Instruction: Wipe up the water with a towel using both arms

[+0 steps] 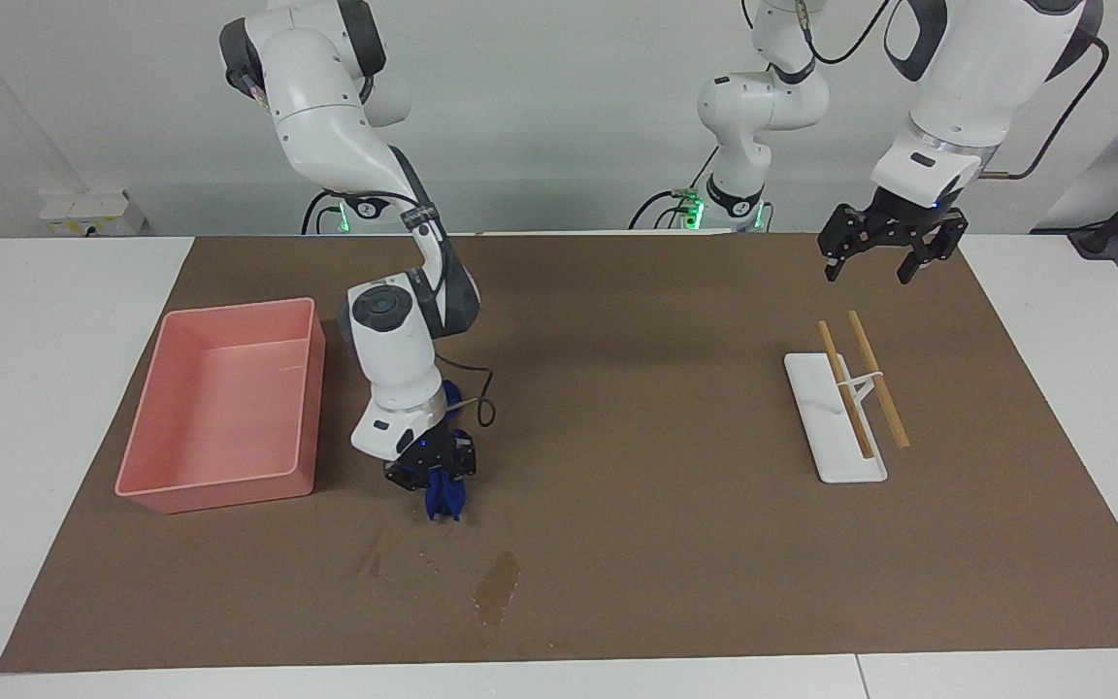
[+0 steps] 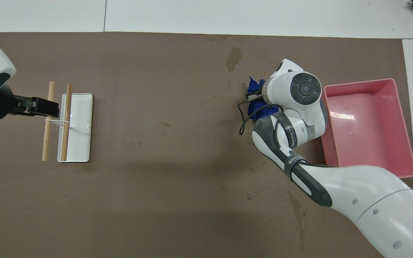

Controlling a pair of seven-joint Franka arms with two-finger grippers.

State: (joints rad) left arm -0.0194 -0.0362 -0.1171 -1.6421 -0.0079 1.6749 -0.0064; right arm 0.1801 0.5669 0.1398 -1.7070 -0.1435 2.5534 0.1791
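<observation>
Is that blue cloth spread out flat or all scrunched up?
Scrunched up. The towel hangs as a small folded bunch from the right gripper, which is shut on it, just short of the largest puddle.

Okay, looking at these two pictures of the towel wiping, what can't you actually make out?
- Overhead view: the right pincer is hidden under its own white wrist; only part of the crumpled royal-blue cloth towel shows.
- Facing view: whether the towel presses on the brown mat cannot be told.
- Overhead view: the left pincer shows side-on, its arm cut by the edge.
- Both views: small specks around the long dark water puddle are too faint to count.
</observation>
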